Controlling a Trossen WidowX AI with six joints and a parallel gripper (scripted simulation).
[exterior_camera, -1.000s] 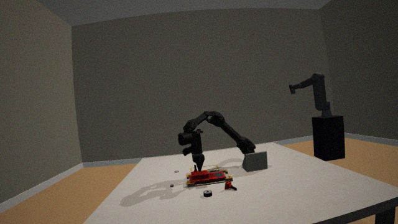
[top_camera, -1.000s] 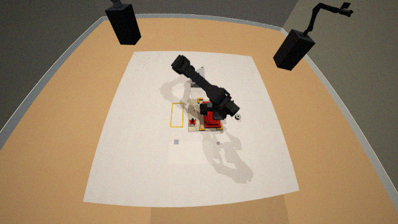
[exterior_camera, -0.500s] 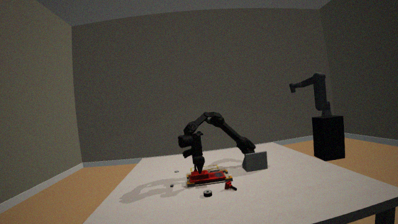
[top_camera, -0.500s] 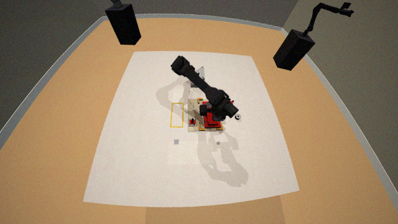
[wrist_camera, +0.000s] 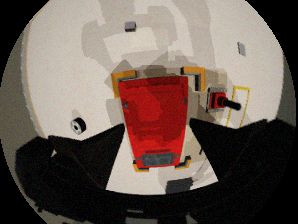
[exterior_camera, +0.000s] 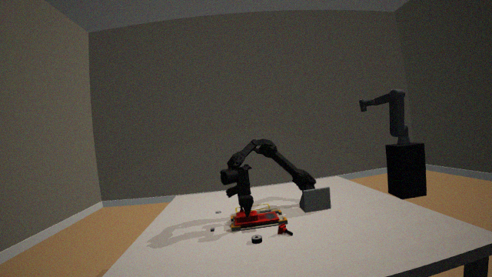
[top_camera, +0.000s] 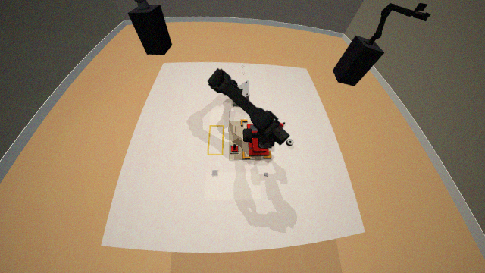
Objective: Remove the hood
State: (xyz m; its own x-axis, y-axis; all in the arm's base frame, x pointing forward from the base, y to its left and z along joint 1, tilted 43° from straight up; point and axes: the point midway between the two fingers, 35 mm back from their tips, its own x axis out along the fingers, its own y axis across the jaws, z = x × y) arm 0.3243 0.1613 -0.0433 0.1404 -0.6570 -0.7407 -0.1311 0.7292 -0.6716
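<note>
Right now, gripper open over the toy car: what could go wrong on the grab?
1. The open gripper sits low on the red toy car; closing off-centre could miss the hood or shift the car.
2. The loose wheel and small red part lie close by, though the yellow marked area holds nothing.

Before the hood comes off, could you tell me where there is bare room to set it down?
Free: inside the yellow-outlined marked area, left of the toy car. Crowded: around the car, with the open gripper, a loose black wheel and a small red part.
</note>
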